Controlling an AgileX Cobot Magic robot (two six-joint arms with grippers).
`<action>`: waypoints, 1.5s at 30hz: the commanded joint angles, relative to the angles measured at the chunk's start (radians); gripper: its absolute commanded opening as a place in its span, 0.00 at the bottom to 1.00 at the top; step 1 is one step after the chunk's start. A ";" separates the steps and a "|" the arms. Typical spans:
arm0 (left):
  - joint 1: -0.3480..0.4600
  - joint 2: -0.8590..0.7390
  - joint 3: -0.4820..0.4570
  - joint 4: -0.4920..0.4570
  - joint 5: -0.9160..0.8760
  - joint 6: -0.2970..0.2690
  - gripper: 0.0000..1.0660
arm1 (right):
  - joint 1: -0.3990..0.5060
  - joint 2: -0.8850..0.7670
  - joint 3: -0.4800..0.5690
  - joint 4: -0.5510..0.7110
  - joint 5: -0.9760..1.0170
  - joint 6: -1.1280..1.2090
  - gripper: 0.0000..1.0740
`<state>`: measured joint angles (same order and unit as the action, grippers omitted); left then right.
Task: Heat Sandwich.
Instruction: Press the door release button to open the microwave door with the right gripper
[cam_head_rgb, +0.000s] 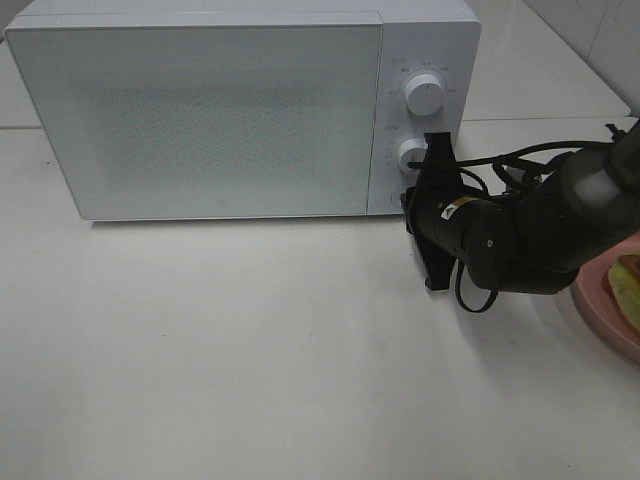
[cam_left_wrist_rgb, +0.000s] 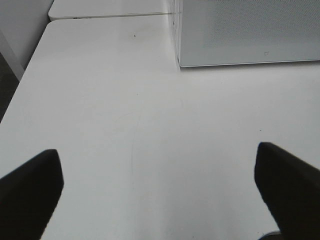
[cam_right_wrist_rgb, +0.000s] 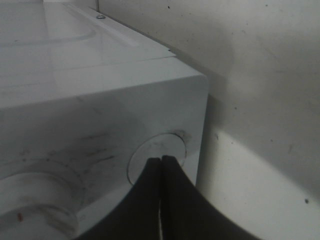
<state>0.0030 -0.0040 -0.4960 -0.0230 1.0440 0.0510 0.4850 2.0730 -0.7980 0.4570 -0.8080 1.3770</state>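
Pressing our clenched, empty right gripper (cam_right_wrist_rgb: 161, 159) against the microwave button (cam_right_wrist_rgb: 161, 143), we're risking it skidding off the edge; left gripper (cam_left_wrist_rgb: 159, 170) is hanging wide open, sandwich (cam_head_rgb: 627, 283) is sitting on the pink plate (cam_head_rgb: 598, 300).

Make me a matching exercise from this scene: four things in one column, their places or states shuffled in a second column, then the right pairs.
1. microwave door
2. left gripper
3. right gripper
4. sandwich

A. on the pink plate
B. shut, tips at the round button
C. closed
D. open, over the table

Pairs: 1-C, 2-D, 3-B, 4-A
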 joint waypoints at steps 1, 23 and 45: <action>0.004 -0.026 0.002 -0.008 -0.009 0.004 0.93 | -0.011 0.001 -0.020 -0.003 0.001 -0.039 0.00; 0.004 -0.026 0.002 -0.008 -0.009 0.004 0.93 | -0.022 0.013 -0.077 0.003 -0.203 -0.035 0.00; 0.004 -0.026 0.002 -0.008 -0.009 0.005 0.93 | -0.033 0.076 -0.206 0.049 -0.311 -0.071 0.00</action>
<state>0.0030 -0.0040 -0.4960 -0.0230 1.0440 0.0510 0.4840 2.1470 -0.9080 0.5360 -0.8170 1.3250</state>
